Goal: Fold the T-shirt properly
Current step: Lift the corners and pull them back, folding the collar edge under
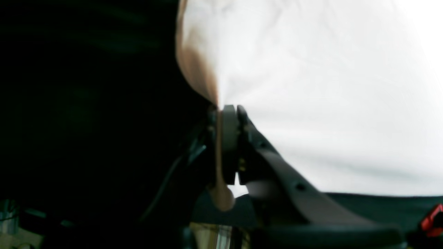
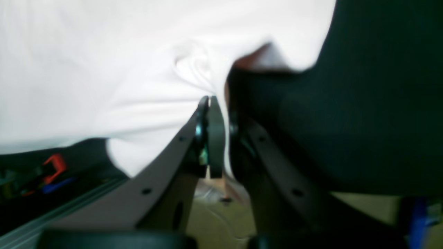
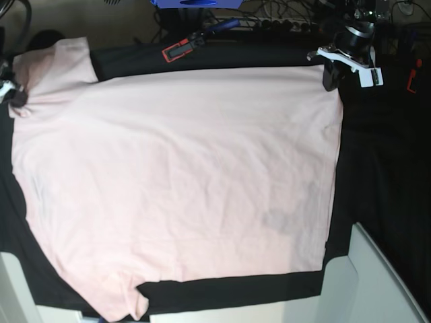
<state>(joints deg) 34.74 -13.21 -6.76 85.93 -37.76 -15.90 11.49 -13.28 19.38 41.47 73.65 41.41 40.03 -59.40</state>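
The pale pink T-shirt lies spread flat, plain side up, over most of the black table cloth. One sleeve points to the far left, another to the near left. My left gripper is at the shirt's far right corner, shut on a pinch of the T-shirt in the left wrist view. My right gripper is at the far left edge beside the sleeve. In the right wrist view it is shut on a fold of the T-shirt.
A red-and-black clamp sits on the table's back edge and a red clamp at the far right. Cables run behind the table. A white panel rises at the near right corner.
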